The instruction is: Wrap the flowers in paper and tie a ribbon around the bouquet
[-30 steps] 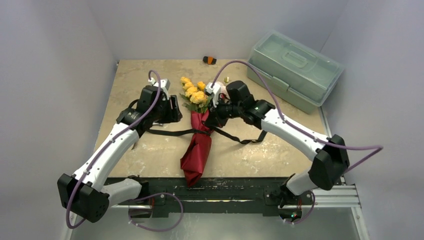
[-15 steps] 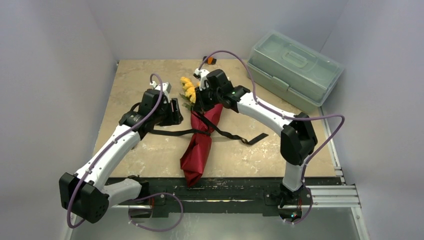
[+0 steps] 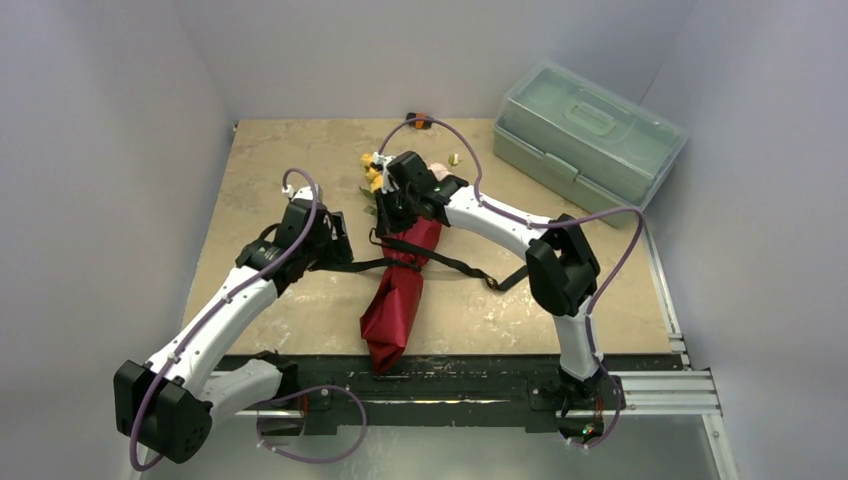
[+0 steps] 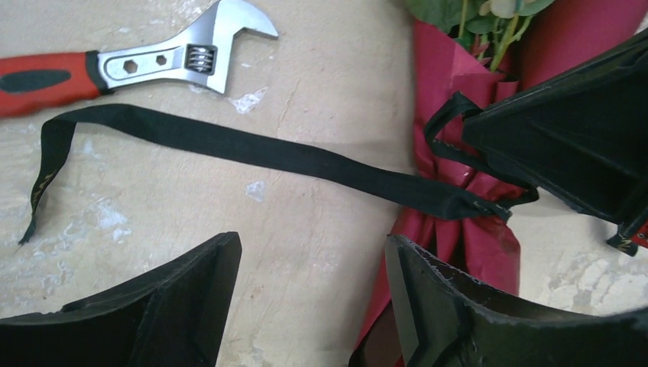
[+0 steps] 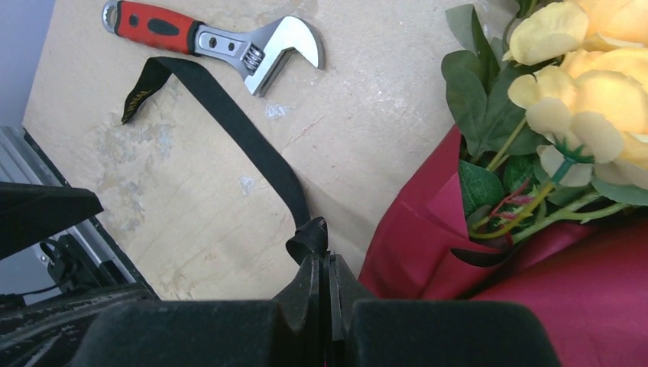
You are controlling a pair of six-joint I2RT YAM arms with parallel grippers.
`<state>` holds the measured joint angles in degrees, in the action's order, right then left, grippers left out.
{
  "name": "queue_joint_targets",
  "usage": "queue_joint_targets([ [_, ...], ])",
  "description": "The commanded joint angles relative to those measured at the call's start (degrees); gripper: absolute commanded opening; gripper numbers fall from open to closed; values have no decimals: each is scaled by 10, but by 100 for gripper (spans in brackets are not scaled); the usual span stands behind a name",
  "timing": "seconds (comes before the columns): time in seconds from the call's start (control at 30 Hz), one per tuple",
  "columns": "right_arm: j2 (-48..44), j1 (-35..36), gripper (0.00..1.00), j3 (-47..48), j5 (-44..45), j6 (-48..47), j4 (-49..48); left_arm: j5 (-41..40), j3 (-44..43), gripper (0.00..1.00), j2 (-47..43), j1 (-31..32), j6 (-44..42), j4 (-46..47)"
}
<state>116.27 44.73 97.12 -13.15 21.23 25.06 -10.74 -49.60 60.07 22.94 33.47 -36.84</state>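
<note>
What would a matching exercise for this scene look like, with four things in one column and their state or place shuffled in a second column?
Column one:
1. left gripper
2. right gripper
3. wrench
4. flowers

Column two:
A. lying flat on the table, red handle
B. shut on the ribbon
C. sticking out of the dark red paper
D. open, holding nothing

Pairs: 1-D, 2-B, 3-A, 4-C
</note>
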Motion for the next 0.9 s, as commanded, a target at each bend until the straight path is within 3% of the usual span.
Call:
queue_joint_targets([
  [0.0,14,5,0,47,26,19,22,-43,14,80,-2,0,44,-13],
  [0.1,30,5,1,65,33,19,34,-53,29,99,4,0,69,-19],
  [0.13,35,5,3,72,35,19,38,-57,32,100,5,-1,78,-21],
  [0.47,78,7,11,132,31,19,76,-83,42,99,9,-6,106,-25],
  [0.7,130,31,12,238,79,-74,178,-101,38,98,15,-7,79,-35],
  [0.87,131,45,11,240,112,-103,186,-118,43,98,19,-7,67,-34],
])
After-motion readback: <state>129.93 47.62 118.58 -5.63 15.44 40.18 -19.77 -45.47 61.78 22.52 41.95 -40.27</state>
